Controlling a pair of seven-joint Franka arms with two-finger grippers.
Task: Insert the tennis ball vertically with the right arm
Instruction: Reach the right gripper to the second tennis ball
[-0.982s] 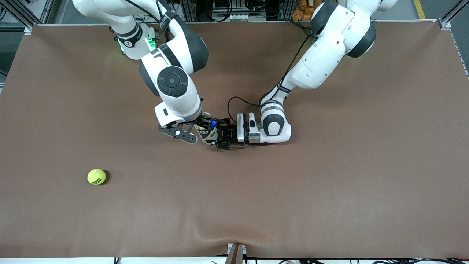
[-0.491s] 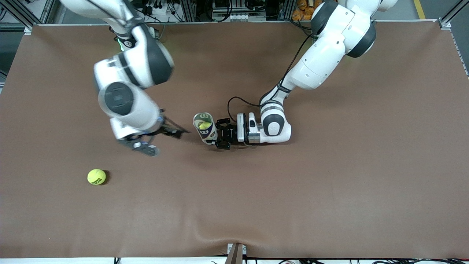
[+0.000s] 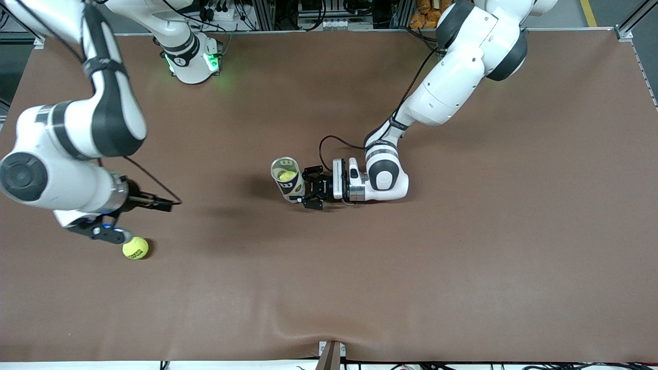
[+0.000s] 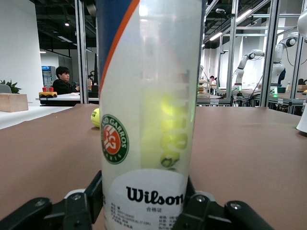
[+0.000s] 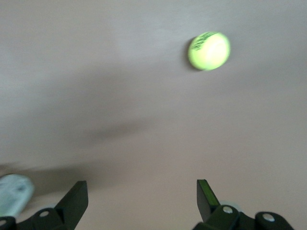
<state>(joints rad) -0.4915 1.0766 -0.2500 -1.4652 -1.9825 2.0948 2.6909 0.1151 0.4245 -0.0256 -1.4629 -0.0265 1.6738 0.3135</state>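
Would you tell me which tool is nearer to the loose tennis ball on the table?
Right. The right tool hangs open high above the table, on its way to the tennis ball; the left tool grips the can mid-table.

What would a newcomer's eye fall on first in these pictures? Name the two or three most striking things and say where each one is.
The clear tennis ball can stands upright mid-table with a yellow ball inside, clamped low down by the left gripper. A loose tennis ball lies toward the right arm's end of the table, nearer the front camera than the can. The right gripper hangs open high above the table, on its way to that ball.
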